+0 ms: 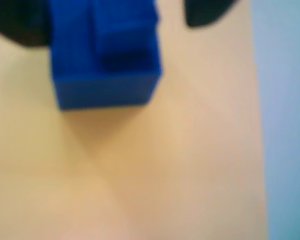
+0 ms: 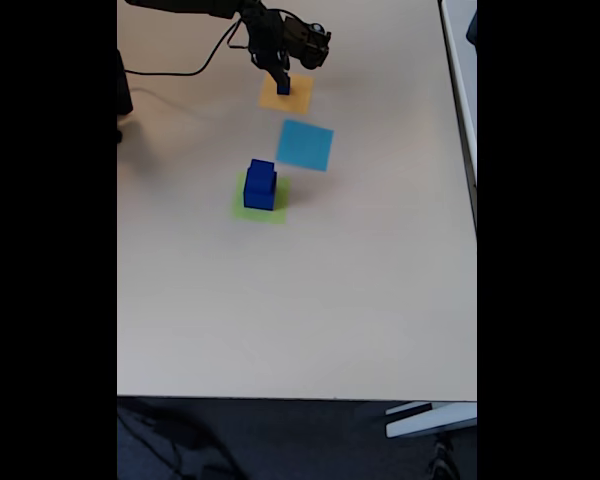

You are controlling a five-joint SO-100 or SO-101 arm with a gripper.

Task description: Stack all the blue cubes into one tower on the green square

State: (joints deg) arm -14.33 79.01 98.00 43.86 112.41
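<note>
we see the pincer [image 2: 282, 82] open around the small blue cube [image 2: 283, 88] over the orange square [image 2: 285, 93], while two cubes [image 2: 260, 187] sit stacked on the green square [image 2: 261, 204] on the table [image 2: 310, 300] (the wrist view is blurry); it looks rigid, light and smooth, best gripped on opposite flat sides.
</note>
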